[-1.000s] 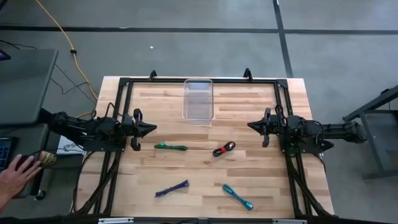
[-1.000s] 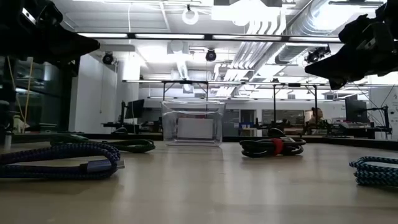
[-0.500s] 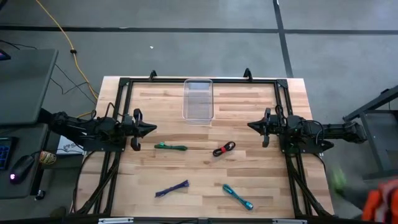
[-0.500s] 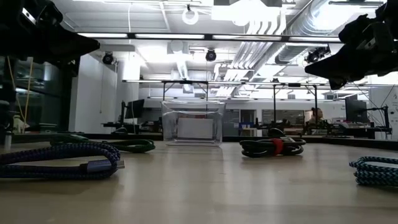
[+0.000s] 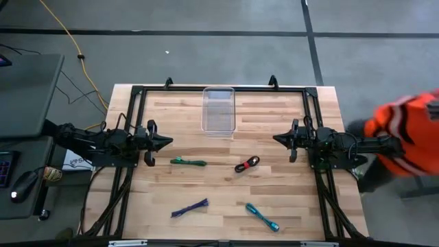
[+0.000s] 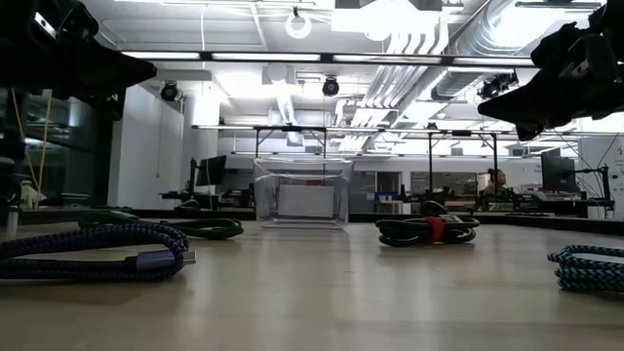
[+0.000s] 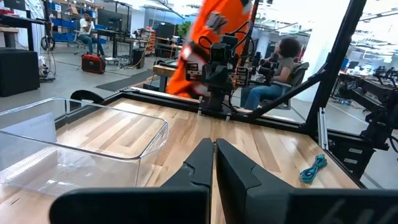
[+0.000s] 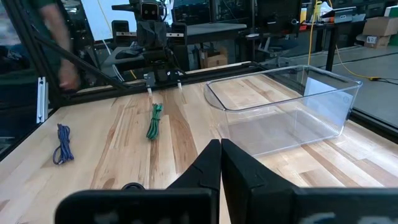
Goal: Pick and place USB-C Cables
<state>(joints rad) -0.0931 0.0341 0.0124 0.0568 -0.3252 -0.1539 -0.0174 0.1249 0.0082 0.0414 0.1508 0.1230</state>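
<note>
Nothing on the table has been moved over the last second: both arms and all four cables are found exactly where they were. The only change lies off the table, where a hand at the far left edge has gone from view and a person in an orange garment [image 5: 405, 134] has come in at the right.

The left gripper [image 5: 167, 143] is held at the left side of the table, its fingers [image 7: 205, 163] pressed together with nothing between them. Just beside its tip, the green cable [image 5: 188, 162] lies on the wood. Further toward the near edge, the purple cable [image 5: 190, 208] is seen. At the far edge, the clear plastic bin [image 5: 219, 110] stands with nothing visible in it. Right of centre the red-and-black cable [image 5: 247, 164] rests, and the teal cable [image 5: 263, 217] lies near the front. The right gripper [image 5: 277, 139] is parked at the right side, likewise closed on nothing, as its wrist view shows.

The task is therefore judged not yet begun: no cable has been lifted and none placed. Some caution may be called for with a person so close to the right arm.
</note>
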